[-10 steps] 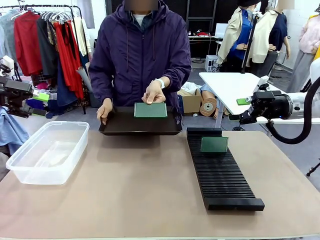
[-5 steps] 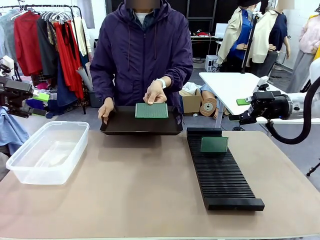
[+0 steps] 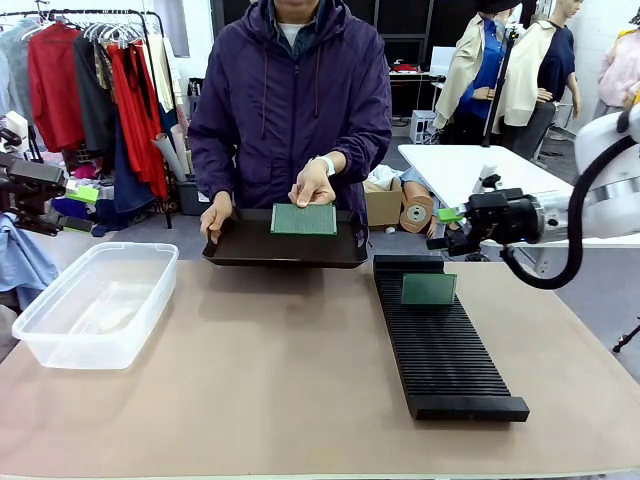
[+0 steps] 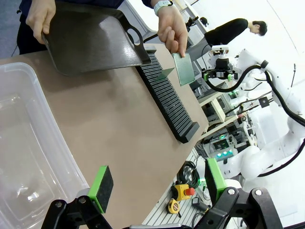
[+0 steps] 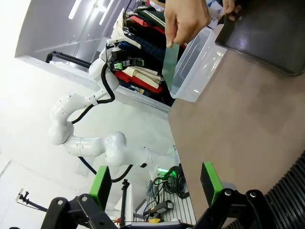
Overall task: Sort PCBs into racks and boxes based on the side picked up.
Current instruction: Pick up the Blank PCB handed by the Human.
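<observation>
Bench (image 3: 300,400) laid out: clear box (image 3: 95,300) at 9 o'clock, black rack (image 3: 445,350) at 3 carrying one upright PCB (image 3: 428,289), and at 12 the person holds a second PCB (image 3: 303,219) upright above the dark tray (image 3: 250,250), long axis 9-to-3. It sits at 9 o'clock from the right hand (image 3: 443,228), which is spread and empty and nearer than the spread left hand (image 4: 157,181) beyond the box. The person's fingers (image 3: 312,192) cover its top edge; which face it shows is unclear.
</observation>
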Controlling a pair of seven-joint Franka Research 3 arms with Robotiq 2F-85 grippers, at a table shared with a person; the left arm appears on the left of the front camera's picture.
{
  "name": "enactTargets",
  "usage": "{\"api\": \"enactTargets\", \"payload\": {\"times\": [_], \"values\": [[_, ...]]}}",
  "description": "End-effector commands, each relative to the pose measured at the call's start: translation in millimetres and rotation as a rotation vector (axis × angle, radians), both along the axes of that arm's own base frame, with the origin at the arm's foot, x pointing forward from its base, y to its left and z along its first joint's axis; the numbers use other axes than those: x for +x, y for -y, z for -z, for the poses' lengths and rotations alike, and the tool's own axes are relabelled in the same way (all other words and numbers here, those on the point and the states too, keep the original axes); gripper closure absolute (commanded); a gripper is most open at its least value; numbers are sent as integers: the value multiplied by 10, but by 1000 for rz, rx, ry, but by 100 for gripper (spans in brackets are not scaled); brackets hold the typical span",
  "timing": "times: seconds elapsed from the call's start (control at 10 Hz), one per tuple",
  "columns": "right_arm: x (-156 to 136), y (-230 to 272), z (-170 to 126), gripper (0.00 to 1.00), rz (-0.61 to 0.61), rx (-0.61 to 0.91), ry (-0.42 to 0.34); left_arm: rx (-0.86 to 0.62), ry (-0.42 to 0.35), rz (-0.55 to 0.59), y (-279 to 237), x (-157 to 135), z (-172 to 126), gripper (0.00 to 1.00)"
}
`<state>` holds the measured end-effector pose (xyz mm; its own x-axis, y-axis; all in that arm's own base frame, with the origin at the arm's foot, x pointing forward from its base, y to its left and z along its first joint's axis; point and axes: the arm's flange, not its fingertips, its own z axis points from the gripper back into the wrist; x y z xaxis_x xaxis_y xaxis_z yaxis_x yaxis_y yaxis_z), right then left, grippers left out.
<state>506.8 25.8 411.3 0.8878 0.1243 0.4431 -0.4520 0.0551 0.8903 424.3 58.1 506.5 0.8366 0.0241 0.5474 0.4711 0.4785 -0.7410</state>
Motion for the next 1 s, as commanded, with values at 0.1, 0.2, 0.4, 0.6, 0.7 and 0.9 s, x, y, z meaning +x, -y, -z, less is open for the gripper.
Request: {"api": "enactTargets", "payload": {"times": [0.1, 0.2, 0.4, 0.6, 0.7, 0.9], "values": [[101, -305, 30, 0, -1, -4, 53, -6, 2, 6, 0, -16, -16, 0], [129, -386, 39, 0, 6, 6, 64, -6, 2, 6, 0, -16, -16, 0], [220, -544, 82, 0, 23, 19, 65, -6, 2, 6, 0, -16, -16, 0], [336, -679, 104, 0, 40, 26, 58, -6, 2, 6, 0, -16, -16, 0], [392, -740, 113, 0, 44, 30, 54, -6, 2, 6, 0, -16, -16, 0], [497, -897, 106, 0, 43, 29, 50, -6, 2, 6, 0, -16, -16, 0]]}}
